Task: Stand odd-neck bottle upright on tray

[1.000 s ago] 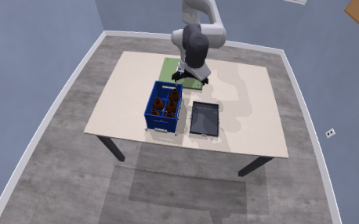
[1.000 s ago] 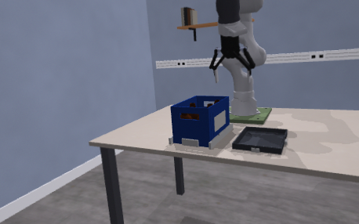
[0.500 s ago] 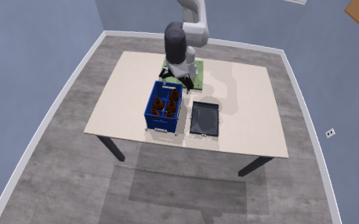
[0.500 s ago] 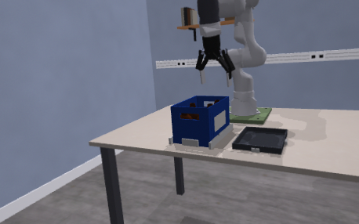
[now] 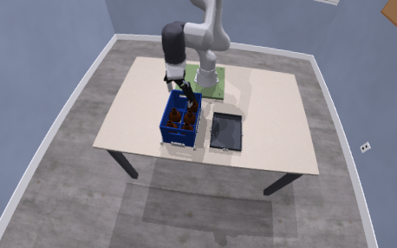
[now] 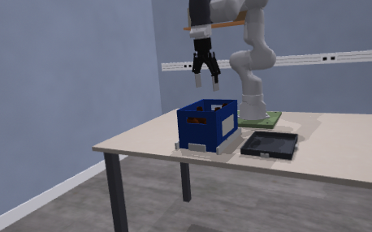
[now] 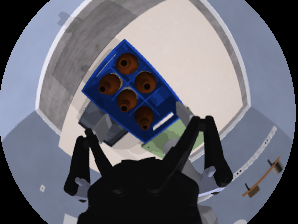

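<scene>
The blue crate (image 5: 178, 138) (image 6: 199, 137) (image 7: 160, 96) stands upright on the table. Several brown bottles stand in it, among them one at the robot's end (image 5: 194, 107) (image 7: 144, 118), one in the middle (image 5: 174, 116) and one at the far end in the wrist view (image 7: 127, 63). One compartment at the robot's end holds no bottle. Any neck difference is too small to tell. The black tray (image 5: 230, 132) (image 6: 270, 143) (image 7: 89, 119) lies flat beside the crate, with no bottle on it. My gripper (image 5: 179, 94) (image 6: 207, 87) (image 7: 142, 113) is open and empty, above the crate's rim.
Light-coloured low brackets stand around the crate's foot, and small ones at the tray's edges. The robot's base stands on a green plate (image 5: 214, 91) (image 6: 260, 123) (image 7: 175, 134) behind the crate and the tray. The crate stands close to the table's front edge.
</scene>
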